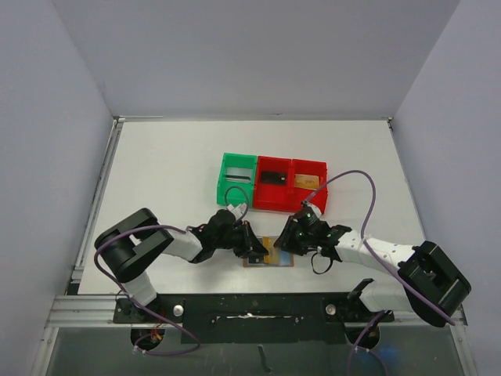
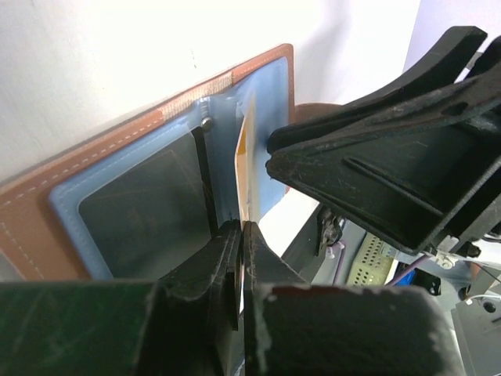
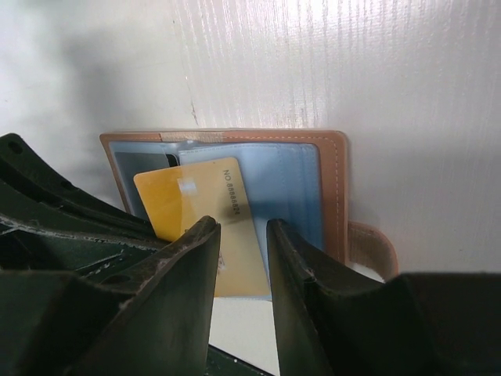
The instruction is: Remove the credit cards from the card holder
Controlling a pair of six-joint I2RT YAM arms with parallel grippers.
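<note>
holder: card holder (image 1: 275,257) lies open and flat on the table (image 1: 156,172) at the near edge, between the 2 arms, long axis left-right.
left fingers (image 2: 221,266): closed tight, tips at the holder's centre fold. Looks like they pinch the yellow card's edge; can't tell if a pocket edge is pinched.
right fingers (image 3: 192,258): apart, clear gap, nothing clamped. They hang over the yellow card (image 3: 196,200), 1 finger each side of its lower part.
card: partly out of a blue-grey pocket, slightly skewed, long axis running front-back, along the pocket's opening.
key relation: card is directly at the right fingers, but the left arm has its edge, so the left arm should pull it left, out of the pocket.
materials: holder is brown leather-look with pale stitching and smooth pockets. Card is thin, rigid, glossy plastic. Closing tab (image 3: 372,243) is soft and sticks out past the brown edge.
risk: flat thin card, likely slips unless the edge stays pinched.
</note>
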